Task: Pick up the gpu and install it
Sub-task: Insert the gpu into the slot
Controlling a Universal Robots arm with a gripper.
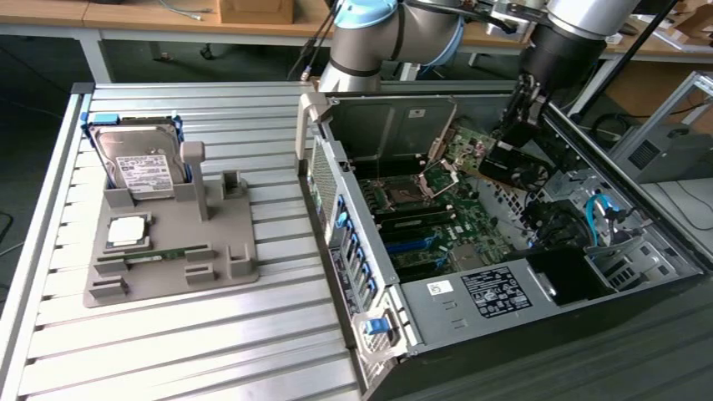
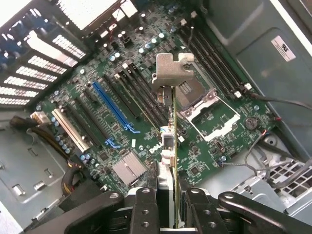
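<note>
A slatted metal table (image 1: 167, 351) carries an open computer case (image 1: 446, 327), which lies on its side at the exterior view's right. The arm (image 1: 557, 42) comes down into the case from above. On the exterior view's left of the table sits a grey holder (image 1: 167, 280). It carries a hard drive (image 1: 139, 163) standing upright, a square chip (image 1: 126, 231) and a memory stick (image 1: 167, 253) lying flat. Inside the case the green board (image 1: 446, 238) (image 2: 204, 146) is open to view, with a long blue slot (image 2: 114, 109) on it.

The gpu (image 1: 515, 171) (image 2: 171, 141) is inside the case, above the board and near its far side in the exterior view. Whether it touches the board, I cannot tell. The gripper (image 1: 516, 134) (image 2: 170, 195) holds it. The jaws are narrow, and the two black fingers (image 2: 146, 209) press on the flat faces of the card, one on each side.

In the wrist view the card is seen on its thin edge. Its long axis lies roughly level above the board. The silver bracket (image 2: 171, 73) is at the far end, close to the open processor socket (image 2: 207, 109).
</note>
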